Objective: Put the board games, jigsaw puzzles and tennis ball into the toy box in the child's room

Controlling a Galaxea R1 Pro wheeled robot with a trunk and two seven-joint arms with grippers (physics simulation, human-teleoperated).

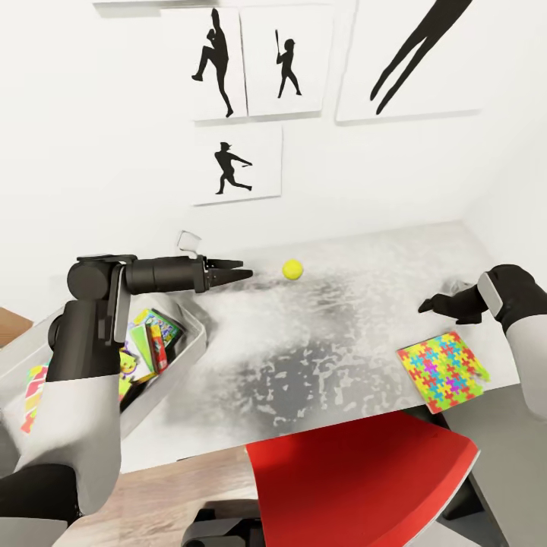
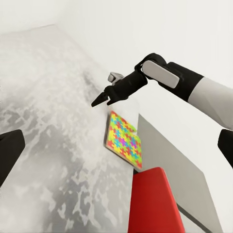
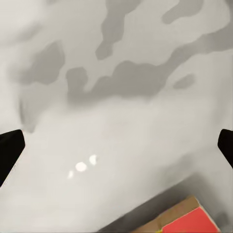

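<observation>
The tennis ball [image 1: 292, 268] lies on the grey table [image 1: 334, 357] near the wall. My left gripper [image 1: 241, 273] hovers a short way from the ball, pointing at it, open and empty; both of its fingers [image 2: 9, 150] show in the left wrist view. One jigsaw puzzle [image 1: 443, 370] [image 2: 124, 141] lies flat by the table's front right edge. Just behind it my right gripper [image 1: 424, 306] [image 2: 99, 101] hangs low over the table, its fingers [image 3: 9, 150] spread wide with nothing between them. The toy box [image 1: 199, 323] stands at the left, holding several colourful flat boxes [image 1: 156, 338].
A red chair [image 1: 365, 479] [image 2: 153, 204] stands against the table's front edge. Baseball silhouette pictures [image 1: 235, 163] hang on the white wall behind the table. A red-and-tan corner [image 3: 187, 221] shows below my right gripper; what it belongs to I cannot tell.
</observation>
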